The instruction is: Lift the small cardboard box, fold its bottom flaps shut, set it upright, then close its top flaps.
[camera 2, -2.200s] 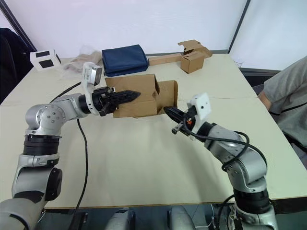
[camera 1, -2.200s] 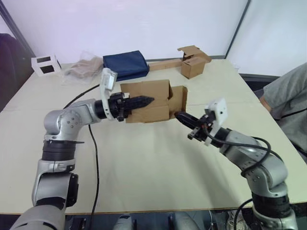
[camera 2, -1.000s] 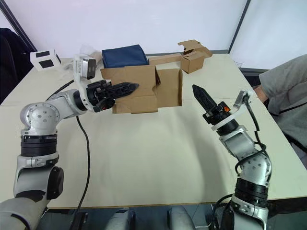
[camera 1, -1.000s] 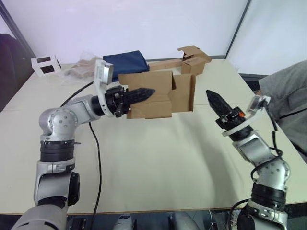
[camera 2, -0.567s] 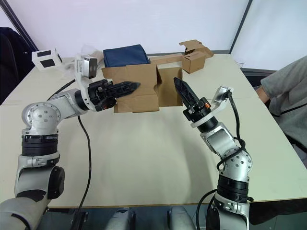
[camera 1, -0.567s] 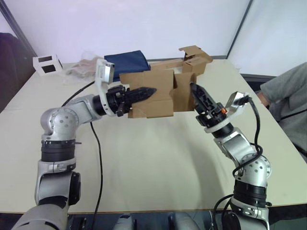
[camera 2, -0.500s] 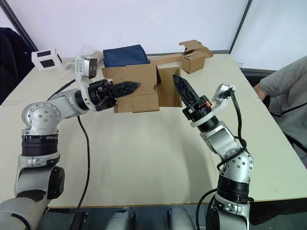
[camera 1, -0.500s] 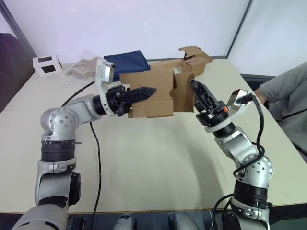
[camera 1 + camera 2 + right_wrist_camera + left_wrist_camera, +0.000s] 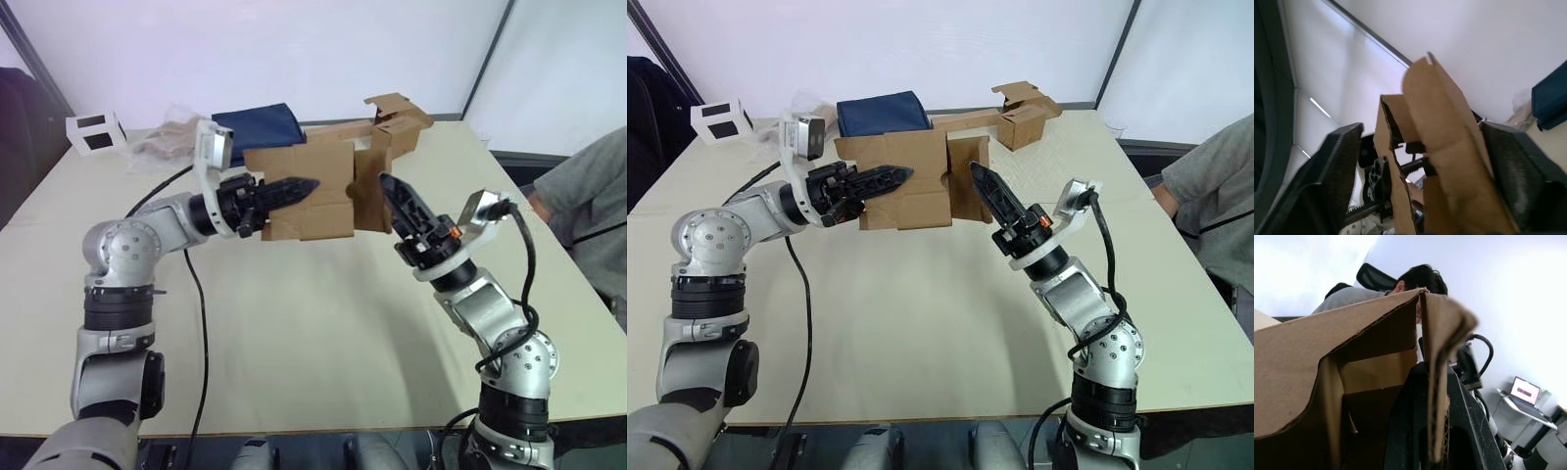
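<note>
The small cardboard box [image 9: 304,191] hangs above the table on its side, its flaps spread. My left gripper [image 9: 309,184] is shut on the box's near wall; in the left wrist view that cardboard wall [image 9: 1434,382] runs between its black fingers [image 9: 1405,431]. My right gripper [image 9: 387,186] reaches up to the box's right-hand end flap [image 9: 370,186]. In the right wrist view that flap [image 9: 1440,147] stands between the two fingers [image 9: 1337,181], which are spread apart on either side of it. Which flaps belong to the bottom or top I cannot tell.
On the table [image 9: 294,323] at the back lie a dark blue pouch [image 9: 260,132], a crumpled clear bag [image 9: 171,145], a white box with dark windows [image 9: 93,132], and another brown box on a long cardboard strip [image 9: 397,122]. A person in grey [image 9: 588,206] sits at the right.
My right arm has swung in from the right and reached the box's right-hand flap, which now stands more edge-on. The left gripper keeps the box where it was.
</note>
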Controlling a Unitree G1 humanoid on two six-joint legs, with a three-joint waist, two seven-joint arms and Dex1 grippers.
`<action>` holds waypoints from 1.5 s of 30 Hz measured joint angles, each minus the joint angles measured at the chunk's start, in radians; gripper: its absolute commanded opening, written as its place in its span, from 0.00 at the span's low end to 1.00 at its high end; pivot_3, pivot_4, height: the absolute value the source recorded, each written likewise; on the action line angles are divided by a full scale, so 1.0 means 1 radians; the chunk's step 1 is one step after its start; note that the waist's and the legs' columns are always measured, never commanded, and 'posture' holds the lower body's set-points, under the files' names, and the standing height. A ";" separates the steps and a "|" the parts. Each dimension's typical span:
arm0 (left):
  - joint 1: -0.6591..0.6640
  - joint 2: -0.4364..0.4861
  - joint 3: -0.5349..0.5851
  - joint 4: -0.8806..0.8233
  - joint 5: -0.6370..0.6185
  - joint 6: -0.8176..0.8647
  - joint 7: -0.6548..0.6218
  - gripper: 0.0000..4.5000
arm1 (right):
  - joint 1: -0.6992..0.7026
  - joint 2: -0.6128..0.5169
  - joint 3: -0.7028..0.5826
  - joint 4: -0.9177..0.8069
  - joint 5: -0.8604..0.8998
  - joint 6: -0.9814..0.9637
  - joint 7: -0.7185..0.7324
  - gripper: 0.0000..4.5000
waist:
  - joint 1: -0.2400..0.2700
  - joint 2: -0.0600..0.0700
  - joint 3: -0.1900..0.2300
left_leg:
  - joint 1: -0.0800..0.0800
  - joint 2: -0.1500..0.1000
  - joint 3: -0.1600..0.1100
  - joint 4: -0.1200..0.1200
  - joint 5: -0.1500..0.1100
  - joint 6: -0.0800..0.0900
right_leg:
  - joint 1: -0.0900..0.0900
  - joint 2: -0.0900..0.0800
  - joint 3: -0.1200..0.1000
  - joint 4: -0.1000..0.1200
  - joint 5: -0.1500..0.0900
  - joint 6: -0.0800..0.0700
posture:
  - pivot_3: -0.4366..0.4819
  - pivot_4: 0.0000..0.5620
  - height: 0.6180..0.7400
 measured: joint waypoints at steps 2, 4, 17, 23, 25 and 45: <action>-0.003 0.001 0.000 0.000 0.000 -0.001 -0.003 0.00 | 0.000 -0.012 0.003 0.000 0.000 -0.005 0.000 0.44 | 0.000 0.000 0.000 | 0.000 0.000 0.000 0.000 0.000 0.000 | 0.000 0.000 0.000 0.000 0.000 0.000 | 0.48 0.27 1.00; -0.003 0.001 0.000 0.000 0.002 -0.001 -0.006 0.00 | 0.000 -0.015 0.006 0.000 0.000 -0.011 0.000 0.44 | 0.000 0.000 0.000 | 0.000 0.000 0.000 0.000 0.000 0.000 | 0.000 0.000 0.000 0.000 0.000 0.000 | 0.48 0.27 1.00; -0.003 0.001 0.000 0.008 0.009 -0.012 -0.010 0.00 | 0.024 -0.046 0.039 -0.026 -0.018 -0.026 0.002 0.19 | 0.001 0.000 0.000 | 0.000 0.000 0.000 0.000 0.000 0.000 | 0.000 0.000 0.000 0.000 0.000 0.000 | 0.48 0.27 1.00; -0.004 0.001 0.000 0.010 0.009 -0.013 -0.010 0.00 | 0.026 -0.051 0.044 -0.029 -0.029 -0.033 0.005 0.19 | 0.000 0.000 0.000 | 0.000 0.000 0.000 0.000 0.000 0.000 | 0.000 0.000 0.000 0.000 0.000 0.000 | 0.48 0.27 1.00; -0.004 0.001 0.000 0.010 0.009 -0.013 -0.010 0.00 | 0.026 -0.053 0.049 -0.030 -0.039 -0.037 0.007 0.19 | 0.000 0.000 0.000 | 0.000 0.000 0.000 0.000 0.000 0.000 | 0.000 0.000 0.000 0.000 0.000 0.000 | 0.48 0.27 1.00; -0.003 0.000 -0.005 0.009 0.019 -0.019 -0.018 0.00 | 0.019 -0.073 0.124 -0.099 -0.156 -0.060 -0.039 0.19 | 0.001 0.000 0.000 | 0.000 0.000 0.000 0.000 0.000 0.000 | 0.000 0.000 0.000 0.000 0.000 0.000 | 0.48 0.27 1.00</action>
